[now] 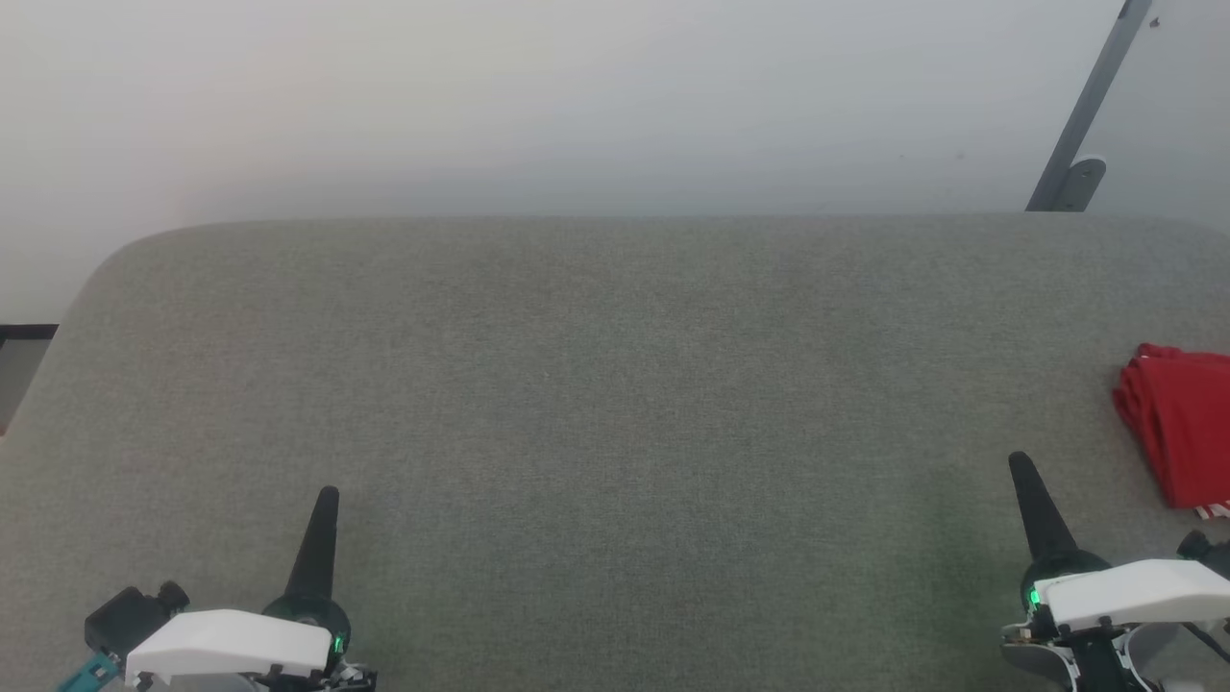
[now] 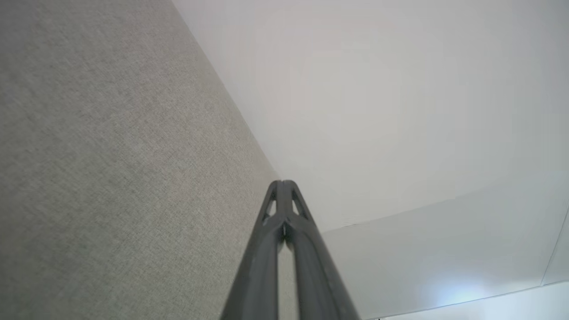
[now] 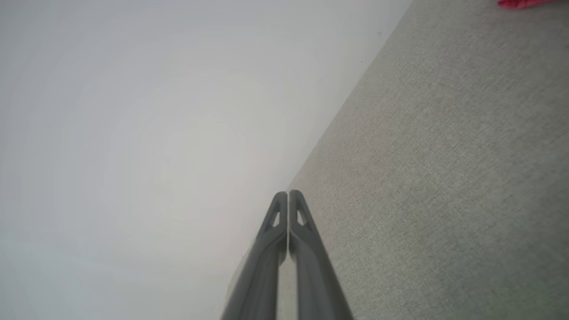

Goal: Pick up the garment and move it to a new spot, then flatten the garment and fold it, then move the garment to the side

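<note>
The grey fabric-covered table carries the folded red garment at its far right, partly cut off by the frame. The left gripper and right gripper rest closed and empty. A careless right-arm swing could brush the folds loose.

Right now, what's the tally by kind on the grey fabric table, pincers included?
Folded red fabric garment with white trim: 1
Dark long-fingered pincers, both shut: 2 (left pincer, right pincer)
Total: 3

red garment, apparently folded, white-striped edge, lying at far right
</note>
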